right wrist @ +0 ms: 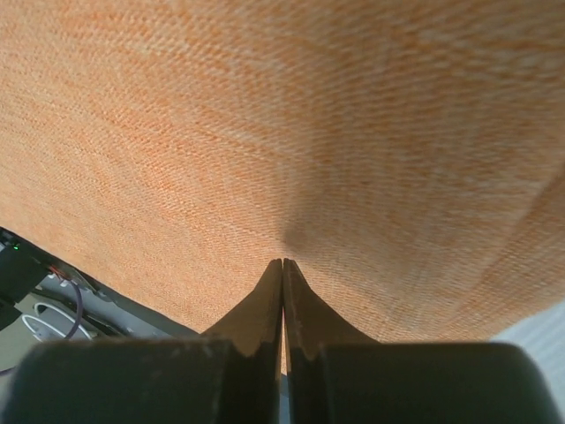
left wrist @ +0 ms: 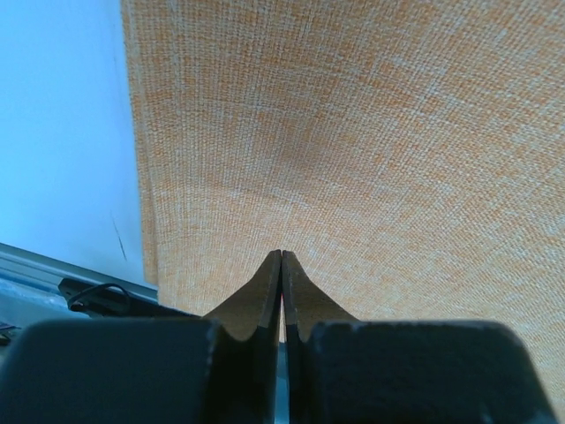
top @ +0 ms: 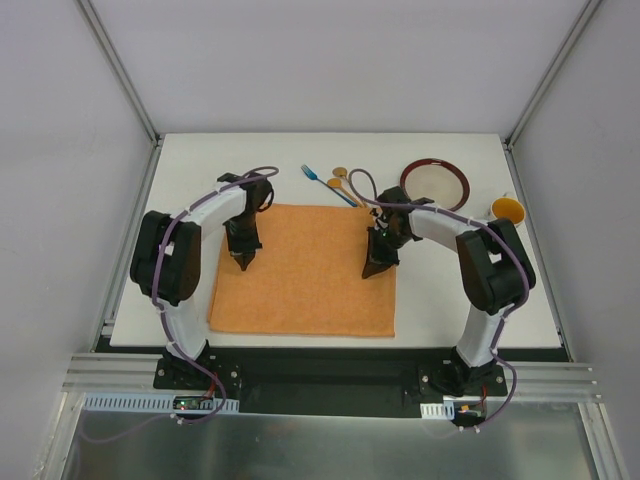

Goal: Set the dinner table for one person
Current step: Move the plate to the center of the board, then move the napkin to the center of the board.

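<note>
Our left gripper (top: 241, 262) is clenched, its two fingers pressed tip to tip and pointing down at the mat (top: 300, 270). Our right gripper (top: 374, 268) is clenched the same way. We cannot tell whether either one pinches cloth. In the left wrist view the closed tips (left wrist: 282, 256) meet the orange weave (left wrist: 371, 132), and the right wrist view shows the same (right wrist: 282, 262).

The worktop (top: 200, 160) lies under both grippers, beneath the mat, with bare white showing all round the cloth. In the left wrist view we see a white strip of it (left wrist: 62, 132) at 9 o'clock of the gripper.

The left gripper stands at the mat's 9 o'clock side, the right at its 3 o'clock side.

From the right gripper:
- one blue fork (top: 318, 178) at 11 o'clock
- two tan utensils (top: 342, 180) just beside the fork, too small to name
- one red-rimmed plate (top: 434, 183) at 1 o'clock
- one yellow cup (top: 508, 209) at 2 o'clock
</note>
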`<state>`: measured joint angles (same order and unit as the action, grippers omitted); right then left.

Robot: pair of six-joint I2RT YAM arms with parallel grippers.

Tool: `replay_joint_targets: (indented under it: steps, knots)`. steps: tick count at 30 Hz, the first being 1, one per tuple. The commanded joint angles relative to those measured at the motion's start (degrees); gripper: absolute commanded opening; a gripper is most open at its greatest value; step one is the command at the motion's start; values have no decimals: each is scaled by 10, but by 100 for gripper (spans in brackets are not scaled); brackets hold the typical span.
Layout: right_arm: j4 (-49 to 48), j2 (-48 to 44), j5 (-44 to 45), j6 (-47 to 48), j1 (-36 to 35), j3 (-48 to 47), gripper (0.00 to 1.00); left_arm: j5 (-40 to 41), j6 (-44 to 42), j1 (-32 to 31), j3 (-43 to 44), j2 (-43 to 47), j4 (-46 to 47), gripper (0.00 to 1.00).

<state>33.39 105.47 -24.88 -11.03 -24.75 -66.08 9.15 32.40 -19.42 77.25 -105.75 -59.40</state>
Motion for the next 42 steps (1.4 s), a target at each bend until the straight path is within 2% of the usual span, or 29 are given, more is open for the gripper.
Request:
replay_joint_targets:
  steps: [1, 8, 24, 29, 32, 38, 42]
  knots:
    - [3, 5, 19, -7, -18, -17, 1, -28, 12, 1, -31, 9, 22, 0]
    - [9, 21, 32, -10, -23, -12, 1, -120, 19, 0, -20, -37, 67, 0]
    - [55, 24, 128, -34, -23, -25, 1, -180, 15, -58, 11, -63, 73, 0]
    - [77, 5, 197, -54, -20, -26, 1, -207, 11, -82, 22, -74, 75, 0]
    - [90, -4, 231, -57, -17, -31, 1, -217, 11, -87, 31, -68, 72, 0]
    - [99, -17, 244, -63, -4, -25, 1, -250, 5, -89, 62, -66, 67, 0]
    - [101, -35, 277, -76, 1, -13, 1, -243, -4, -96, 83, -72, 53, 0]
